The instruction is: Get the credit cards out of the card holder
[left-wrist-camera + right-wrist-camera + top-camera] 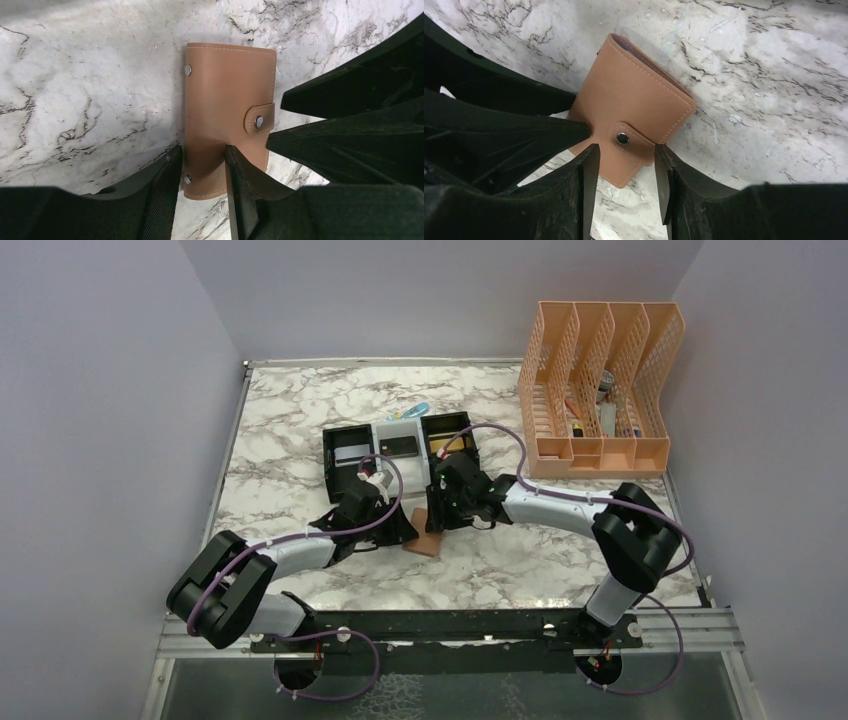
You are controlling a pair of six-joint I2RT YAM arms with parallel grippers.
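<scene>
Our left claw (202, 150), half-open, straddles the holder's (225, 85) studded edge on the desk (90, 75); our right claw (626, 147), half-open, brackets its snap tab (633, 142).

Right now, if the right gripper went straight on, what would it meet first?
The right gripper would probably meet the snap tab of the closed tan-brown leather card holder, lying between its jaws; depth is unclear.

Lit evenly and softly from above. Shadowed faintly at nine o'clock of the card holder (225, 100) in the left wrist view. Focused crisply on leather stitching and marble veins; underexposed and slightly soft on the near fingers (589, 200) at six o'clock.
</scene>
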